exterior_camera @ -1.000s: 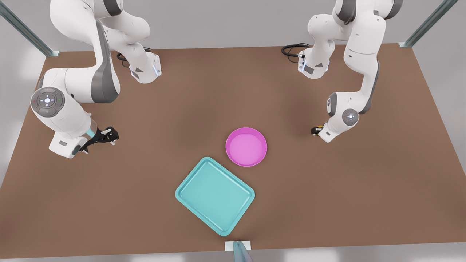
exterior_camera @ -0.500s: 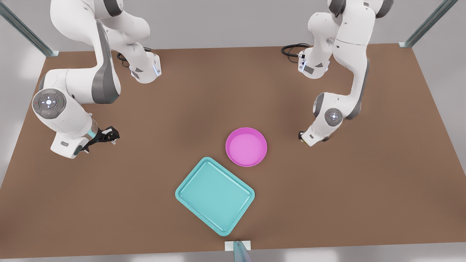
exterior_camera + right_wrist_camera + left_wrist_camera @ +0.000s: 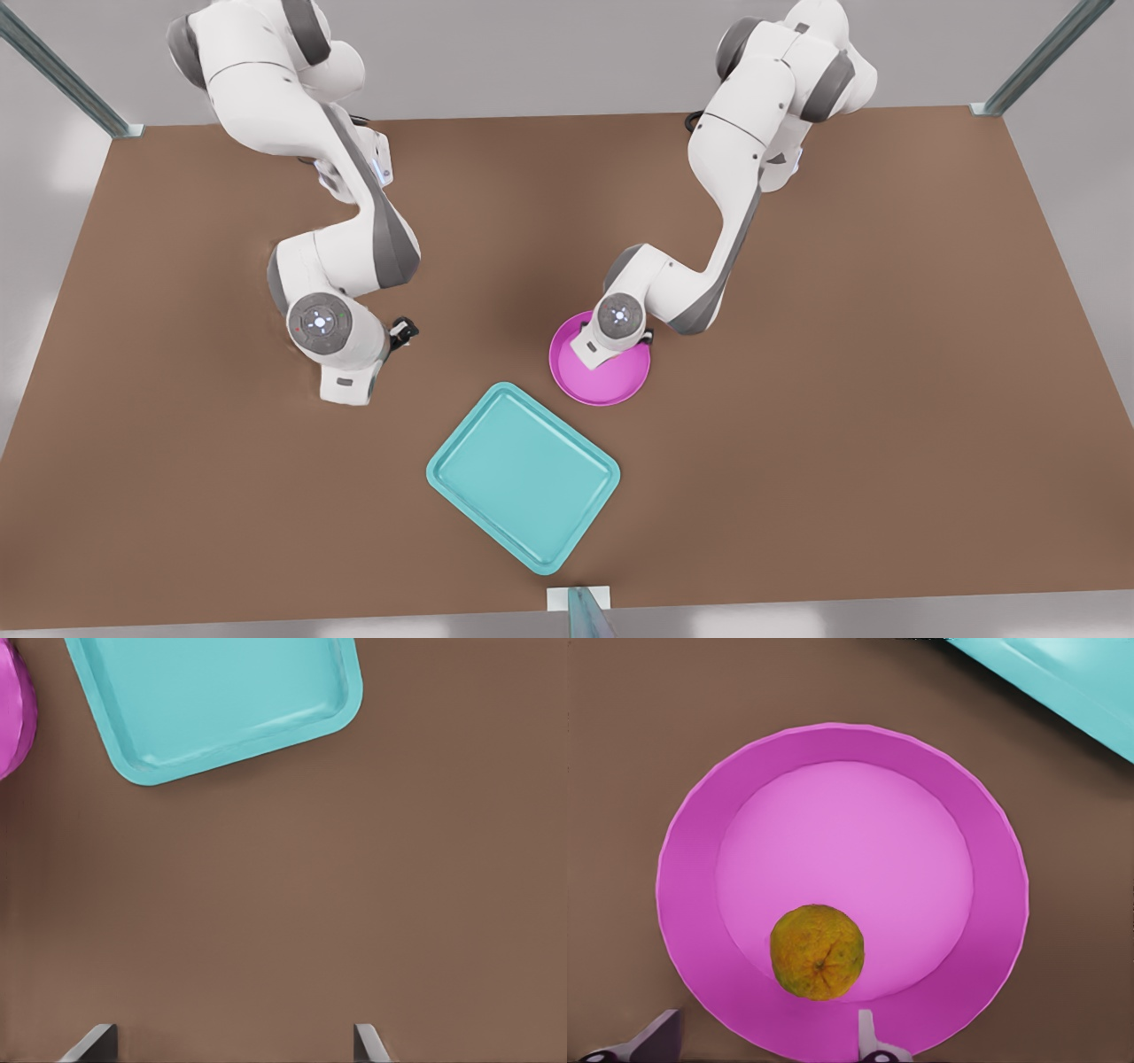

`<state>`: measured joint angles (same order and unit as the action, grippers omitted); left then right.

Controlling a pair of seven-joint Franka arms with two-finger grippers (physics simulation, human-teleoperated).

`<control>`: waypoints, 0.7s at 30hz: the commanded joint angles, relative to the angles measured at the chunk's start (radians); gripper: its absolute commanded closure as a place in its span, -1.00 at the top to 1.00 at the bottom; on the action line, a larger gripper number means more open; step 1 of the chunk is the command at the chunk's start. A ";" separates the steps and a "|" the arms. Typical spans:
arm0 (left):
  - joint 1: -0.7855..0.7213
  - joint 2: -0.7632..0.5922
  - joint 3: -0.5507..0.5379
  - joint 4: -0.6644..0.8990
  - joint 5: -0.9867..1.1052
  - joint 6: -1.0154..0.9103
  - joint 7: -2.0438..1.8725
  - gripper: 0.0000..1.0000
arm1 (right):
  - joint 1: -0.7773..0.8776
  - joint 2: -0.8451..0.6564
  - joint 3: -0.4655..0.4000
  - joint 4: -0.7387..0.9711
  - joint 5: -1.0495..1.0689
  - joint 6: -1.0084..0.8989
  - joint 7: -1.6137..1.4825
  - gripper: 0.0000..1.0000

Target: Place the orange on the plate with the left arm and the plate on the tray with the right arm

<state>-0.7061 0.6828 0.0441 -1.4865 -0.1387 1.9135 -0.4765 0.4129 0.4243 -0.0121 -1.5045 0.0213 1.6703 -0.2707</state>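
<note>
Fingers parted on left gripper over orange lying on plate; right gripper likewise parted above bare table. Risk: orange rolling off during plate carry.

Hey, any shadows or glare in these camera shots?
Front view: soft shadows pool on the brown table beneath both arms. Left wrist view: flat, glare-free magenta round plate. Right wrist view: pale sheen on the teal rectangular tray.

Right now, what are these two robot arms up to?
The left gripper hangs open over the plate, where the orange already lies. The right gripper, also open, hovers above bare table beside the tray. The plate still sits on the table, next to the tray, not yet on it.
</note>
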 commanded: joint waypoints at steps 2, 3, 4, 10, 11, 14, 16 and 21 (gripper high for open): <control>0.013 -0.098 0.083 0.012 0.002 -0.226 -0.271 1.00 | 0.076 -0.019 0.006 -0.175 0.218 0.418 0.157 1.00; 0.016 -0.216 0.271 0.014 -0.025 -0.400 -0.006 1.00 | 0.087 -0.045 0.015 -0.310 0.340 0.583 0.174 1.00; 0.016 -0.298 0.469 0.015 -0.027 -0.487 0.281 1.00 | 0.107 -0.042 0.023 -0.396 0.462 0.692 0.174 1.00; 0.600 -0.474 -0.027 0.045 0.186 -0.504 0.552 1.00 | 0.216 0.059 0.052 -0.418 0.698 0.905 0.349 1.00; 0.605 -0.557 -0.035 -0.076 0.194 -0.392 0.539 1.00 | 0.247 0.099 0.050 -0.389 0.726 0.943 0.358 1.00; 0.609 -0.502 -0.023 -0.027 0.185 -0.406 0.530 1.00 | 0.262 0.178 0.050 -0.303 0.737 0.984 0.366 1.00; 0.611 -0.496 -0.015 -0.029 0.180 -0.409 0.535 1.00 | 0.257 0.223 0.050 -0.260 0.735 0.985 0.364 1.00; 0.609 -0.508 -0.006 -0.011 0.182 -0.413 0.539 1.00 | 0.267 0.269 0.067 -0.250 0.735 0.982 0.366 1.00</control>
<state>-0.0954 0.1760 0.0378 -1.5008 0.0368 1.5062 -0.1519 0.6785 0.6901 0.0494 -1.7544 0.7469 2.5993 -0.0421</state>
